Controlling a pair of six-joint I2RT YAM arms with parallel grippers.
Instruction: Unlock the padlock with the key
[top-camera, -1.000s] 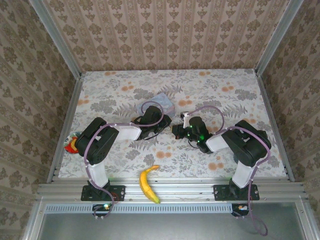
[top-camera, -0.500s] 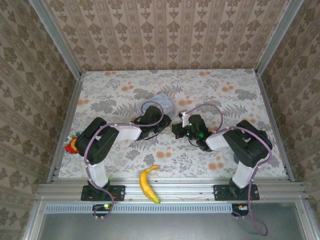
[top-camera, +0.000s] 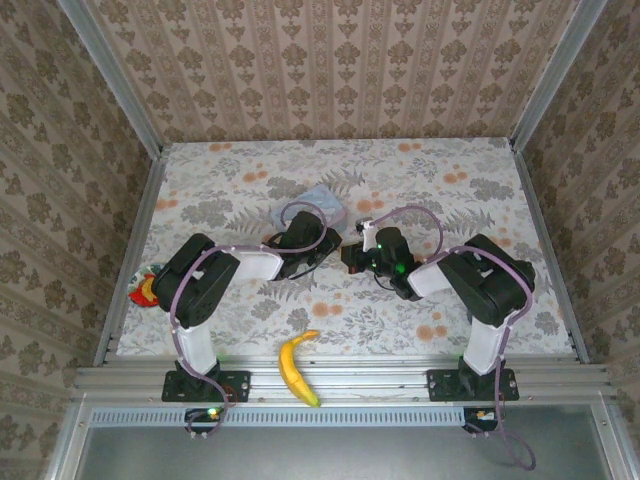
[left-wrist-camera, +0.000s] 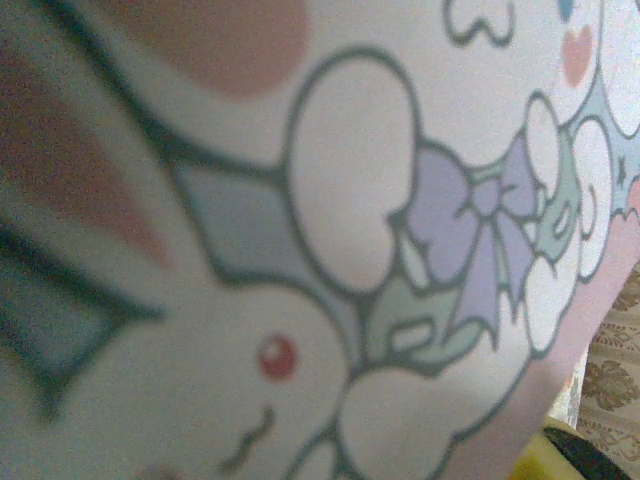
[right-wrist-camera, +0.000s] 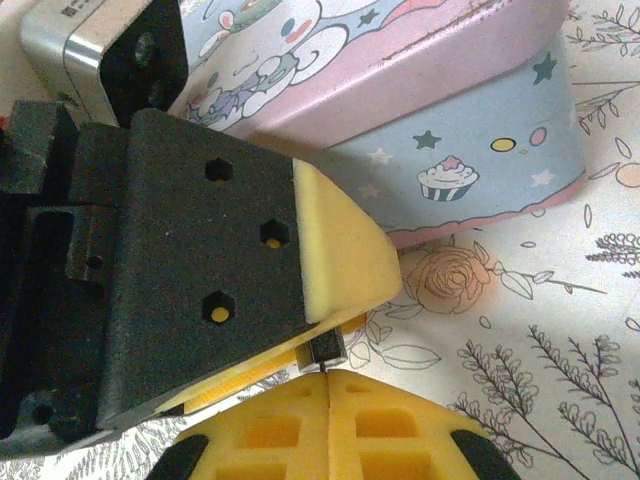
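In the right wrist view the padlock (right-wrist-camera: 326, 348) is a tiny dark block pinched between the yellow foam pads (right-wrist-camera: 340, 250) of my left gripper (top-camera: 330, 243), which is shut on it just above the floral table. My right gripper (right-wrist-camera: 328, 376) has its yellow fingers pressed together right under the padlock. A thin sliver of the key (right-wrist-camera: 325, 367) pokes from their tips and touches the padlock; the rest of the key is hidden. From above, both grippers meet tip to tip at the table's middle, my right gripper (top-camera: 351, 256) on the right.
A pale blue and pink cartoon tin (right-wrist-camera: 440, 110) lies right behind the grippers, also seen as the tin (top-camera: 322, 200) from above; its lid print (left-wrist-camera: 350, 200) sits very close to the left wrist camera. A banana (top-camera: 293, 366) lies at the near edge. A red and yellow item (top-camera: 146, 288) sits at the left rail.
My right gripper has crept slightly left and forward toward the left gripper. The left arm has held still.
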